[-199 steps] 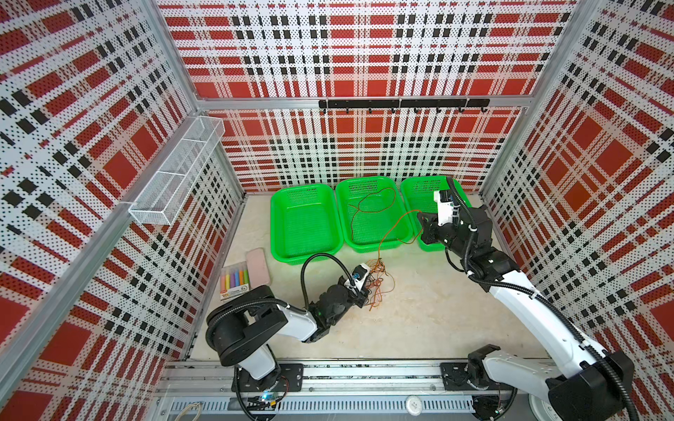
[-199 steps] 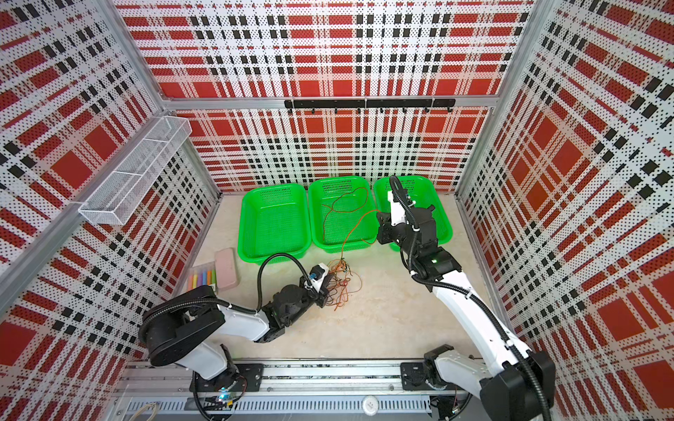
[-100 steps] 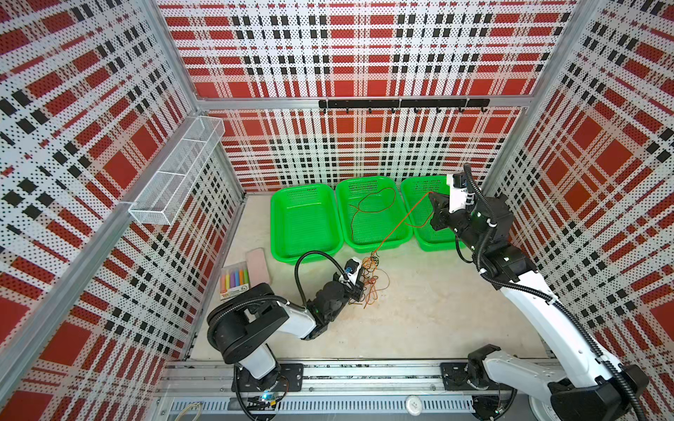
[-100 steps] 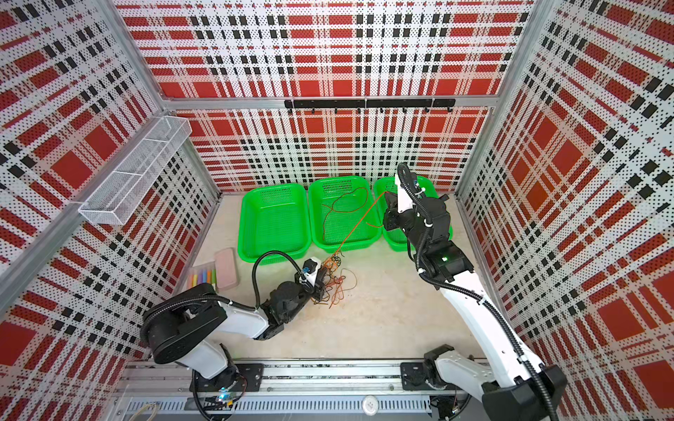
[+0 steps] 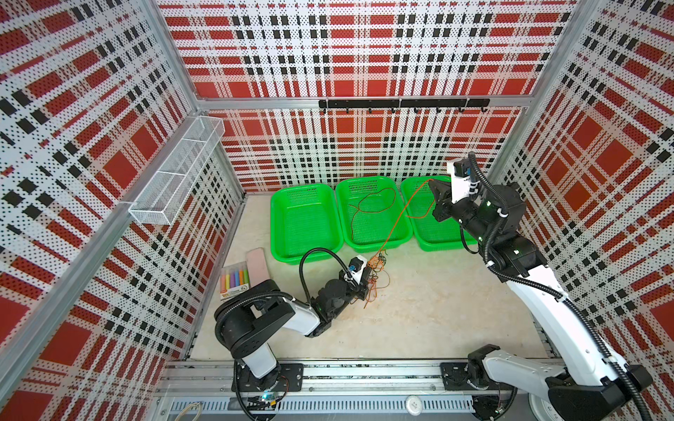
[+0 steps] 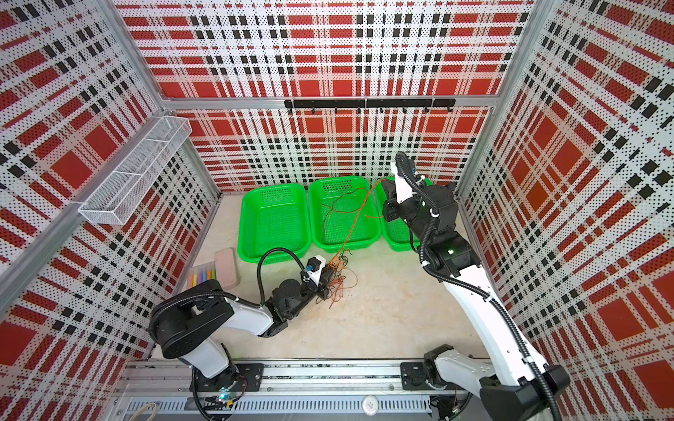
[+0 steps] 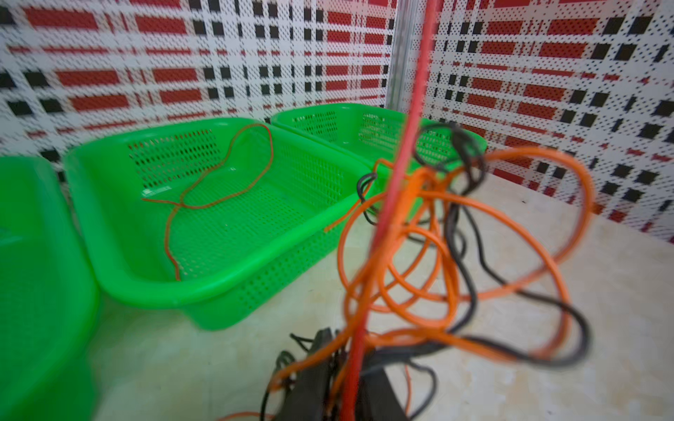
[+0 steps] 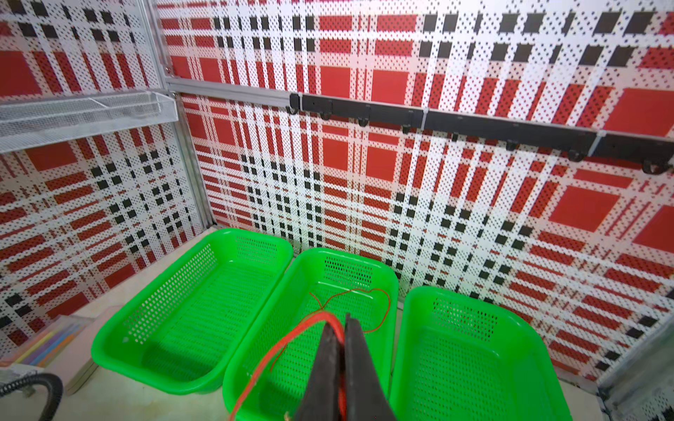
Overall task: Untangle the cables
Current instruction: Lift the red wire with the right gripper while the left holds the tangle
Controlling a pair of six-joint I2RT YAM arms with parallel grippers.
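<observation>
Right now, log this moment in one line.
right hand: shut on red cable | left hand: open at tangle | middle basket: one loose cable

Right end effector (image 8: 340, 322) tight on red cable (image 8: 310, 321)

Three green perforated plastic baskets (image 5: 271, 218) stand along the back of the pale marbled bench (image 5: 437, 310). A clear box of coloured chalks (image 5: 235, 279), a flat pink block (image 5: 257, 265) and tangled thin orange and black cables (image 5: 375, 288) lie in front.
</observation>
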